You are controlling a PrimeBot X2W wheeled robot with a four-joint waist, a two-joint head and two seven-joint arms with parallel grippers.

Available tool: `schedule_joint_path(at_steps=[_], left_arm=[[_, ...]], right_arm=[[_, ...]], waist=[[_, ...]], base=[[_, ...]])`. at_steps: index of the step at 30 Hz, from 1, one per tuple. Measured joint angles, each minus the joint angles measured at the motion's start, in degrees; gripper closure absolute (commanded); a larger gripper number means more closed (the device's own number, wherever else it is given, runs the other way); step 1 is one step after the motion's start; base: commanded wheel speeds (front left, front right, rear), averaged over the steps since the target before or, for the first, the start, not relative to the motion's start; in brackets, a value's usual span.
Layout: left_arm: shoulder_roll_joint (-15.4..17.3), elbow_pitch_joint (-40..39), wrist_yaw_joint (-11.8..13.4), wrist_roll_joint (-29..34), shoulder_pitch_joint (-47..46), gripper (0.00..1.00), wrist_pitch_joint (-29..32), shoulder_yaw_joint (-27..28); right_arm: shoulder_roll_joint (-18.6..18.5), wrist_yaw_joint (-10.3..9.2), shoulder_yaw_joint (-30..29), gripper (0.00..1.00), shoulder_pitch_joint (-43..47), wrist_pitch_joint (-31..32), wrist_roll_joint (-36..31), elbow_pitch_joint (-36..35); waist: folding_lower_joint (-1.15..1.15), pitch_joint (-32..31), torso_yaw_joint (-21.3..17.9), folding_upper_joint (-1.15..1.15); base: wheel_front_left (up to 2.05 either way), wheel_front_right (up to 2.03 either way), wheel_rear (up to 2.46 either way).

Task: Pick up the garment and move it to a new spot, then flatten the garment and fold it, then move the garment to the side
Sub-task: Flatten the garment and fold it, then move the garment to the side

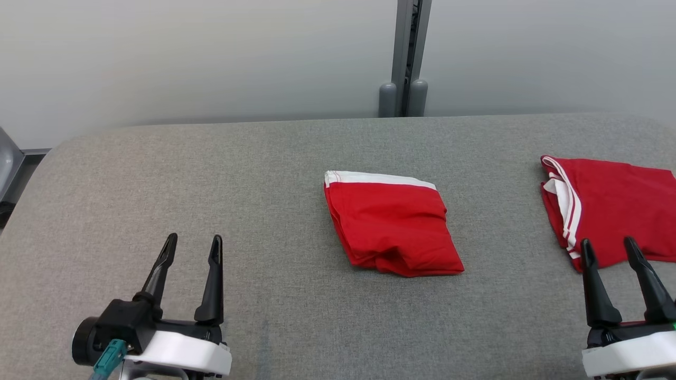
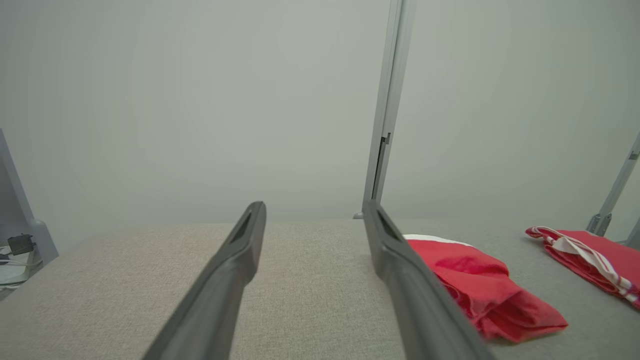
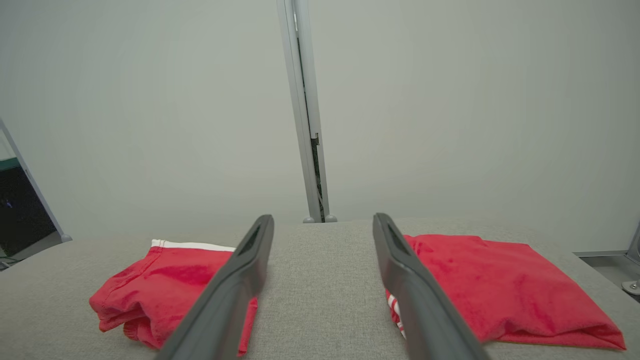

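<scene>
Bare grey table (image 1: 264,169) is stretching ahead of the left gripper (image 1: 194,239) up to the far edge under the wall, with nothing lying between its fingers. The folded red garment (image 1: 393,227) is lying ahead and to the right of that gripper, well apart from it, and ahead-left of the right gripper (image 1: 608,241). A second red garment (image 1: 618,206) is lying just ahead of the right gripper, its near edge passing behind the fingertips; they are not touching. Both grippers are hovering at the table's near side, fingers pointing toward the wall. Both are standing wide open, holding nothing.
</scene>
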Motion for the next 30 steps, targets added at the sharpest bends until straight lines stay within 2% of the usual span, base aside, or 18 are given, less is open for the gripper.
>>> schedule_joint_path(at_steps=[11, 18, 22, 30], left_arm=[[-2.5, 1.2, -2.4, 3.1, 0.4, 0.00, 0.0, 1.7], [-3.8, 1.6, -3.9, 4.3, 0.3, 0.00, 0.0, 2.1], [-4.2, 1.8, -4.4, 4.6, 0.0, 0.00, 0.0, 2.3], [-5.5, 2.6, -6.2, 5.1, -1.8, 0.00, 0.0, 2.6]], right_arm=[[0.9, 0.00, -0.5, 0.00, 0.1, 1.1, -1.5, -1.7], [0.2, 0.00, 0.6, 0.00, -2.2, 4.3, -1.3, -0.3], [-1.0, 0.00, 1.5, 0.00, -6.1, 8.5, 0.0, 2.2], [-3.6, 0.00, 5.1, 0.00, -18.5, 23.3, 7.0, 15.1]], waist=[[0.00, 0.1, 1.2, 0.00], [0.00, 0.6, 2.7, 0.00], [0.00, 1.0, 4.0, 0.00], [0.00, 3.0, 9.3, 0.00]], base=[[0.00, 0.00, 0.00], [0.00, 0.00, 0.00], [0.00, 0.00, 0.00], [0.00, 0.00, 0.00]])
